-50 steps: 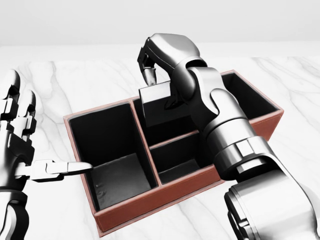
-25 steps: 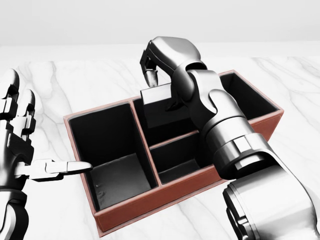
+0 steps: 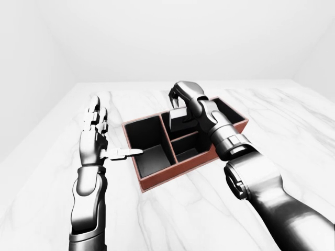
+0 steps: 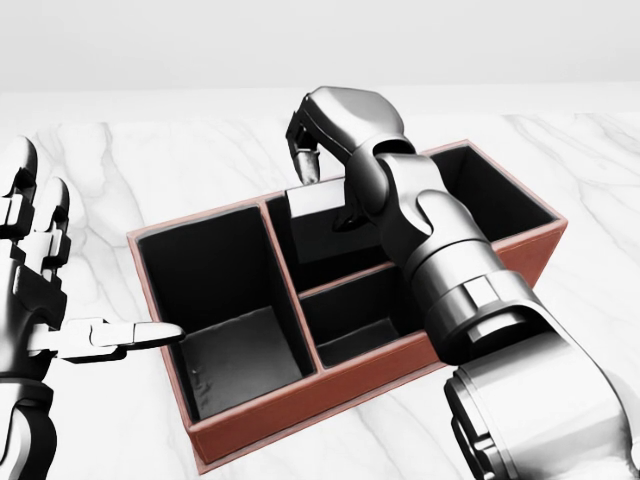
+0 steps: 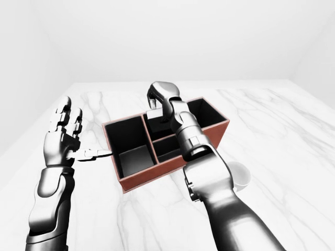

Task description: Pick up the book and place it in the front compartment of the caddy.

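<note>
Head view, book: my right hand (image 4: pixel 318 150) grips the dark book (image 4: pixel 318 198) from above, fingers closed on its upper edge; it hangs upright, its lower part dipping into the caddy (image 4: pixel 250 425).
Caddy layout: a reddish box with black lining on the marble tabletop (image 4: pixel 150 150); one large bay at 9 o'clock, and a smaller bay at 6 o'clock beside it. More bays lie toward 12 and 2 o'clock, though my forearm hides how they are divided.
Book's place: over the bay toward 12 o'clock, just beside the divider that separates it from the large bay.
Left hand: my left hand (image 4: pixel 40 290) is spread wide and holds nothing, one finger lying level toward the caddy's 9 o'clock wall; I cannot tell if it touches.
Mug: in the right-eye view a white mug (image 5: pixel 242 175) stands on the tabletop at 4 o'clock of the caddy, apart from it.
Step in hand: I judge this to be lowering the book into a bay; this bay is the back one, not the front one.
Doing it well: keep the book vertical and square to the dividers, sink it straight down clear of the rims, and loosen my fingers only once its bottom edge rests on the floor.
Risk: a tilted book could catch on the divider or tip across the wall.
</note>
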Robot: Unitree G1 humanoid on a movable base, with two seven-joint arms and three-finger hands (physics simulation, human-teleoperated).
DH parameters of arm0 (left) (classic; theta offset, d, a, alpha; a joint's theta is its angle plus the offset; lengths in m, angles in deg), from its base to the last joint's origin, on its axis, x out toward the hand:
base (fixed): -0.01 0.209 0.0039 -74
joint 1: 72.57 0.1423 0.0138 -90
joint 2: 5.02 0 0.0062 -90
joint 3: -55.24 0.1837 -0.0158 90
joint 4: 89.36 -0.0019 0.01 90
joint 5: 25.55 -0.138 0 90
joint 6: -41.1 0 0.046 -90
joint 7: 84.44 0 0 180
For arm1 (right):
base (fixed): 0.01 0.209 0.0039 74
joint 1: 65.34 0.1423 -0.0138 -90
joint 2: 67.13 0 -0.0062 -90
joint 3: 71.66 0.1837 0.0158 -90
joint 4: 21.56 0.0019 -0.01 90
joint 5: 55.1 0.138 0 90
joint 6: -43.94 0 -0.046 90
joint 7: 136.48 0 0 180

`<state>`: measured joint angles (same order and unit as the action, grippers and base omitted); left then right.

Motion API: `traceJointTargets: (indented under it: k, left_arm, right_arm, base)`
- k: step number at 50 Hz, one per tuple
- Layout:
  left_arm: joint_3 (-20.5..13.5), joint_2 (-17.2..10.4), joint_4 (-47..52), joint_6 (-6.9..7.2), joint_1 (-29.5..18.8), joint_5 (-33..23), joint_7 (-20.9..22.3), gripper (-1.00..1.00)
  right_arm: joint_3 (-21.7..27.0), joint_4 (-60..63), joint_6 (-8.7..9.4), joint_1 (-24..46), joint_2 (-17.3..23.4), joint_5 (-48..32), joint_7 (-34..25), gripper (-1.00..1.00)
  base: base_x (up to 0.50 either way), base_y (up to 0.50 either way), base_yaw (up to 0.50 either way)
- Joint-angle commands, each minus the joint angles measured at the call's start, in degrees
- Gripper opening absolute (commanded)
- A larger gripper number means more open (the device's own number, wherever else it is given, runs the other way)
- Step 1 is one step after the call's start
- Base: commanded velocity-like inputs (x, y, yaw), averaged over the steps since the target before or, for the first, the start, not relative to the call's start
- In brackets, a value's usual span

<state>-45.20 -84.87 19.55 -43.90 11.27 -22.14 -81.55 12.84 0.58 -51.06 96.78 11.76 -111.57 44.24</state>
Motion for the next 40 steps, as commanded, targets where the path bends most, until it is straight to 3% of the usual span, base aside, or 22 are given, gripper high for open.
traceJointTargets:
  k: [1,40]
  left_arm:
    - [0.02,-0.01,0.01,0.0,-0.05,-0.02,-0.01,0.95]
    - [-0.09,-0.08,-0.61,0.0,-0.23,0.15,-0.08,0.95]
  right_arm:
    - [1.1,0.06,0.0,0.28,-0.16,-1.09,2.42,-1.0]
    - [1.0,-1.34,0.0,-0.21,-1.04,-0.61,5.31,-1.0]
  base:
    - [0.0,0.0,0.0]
    - [0.0,0.0,0.0]
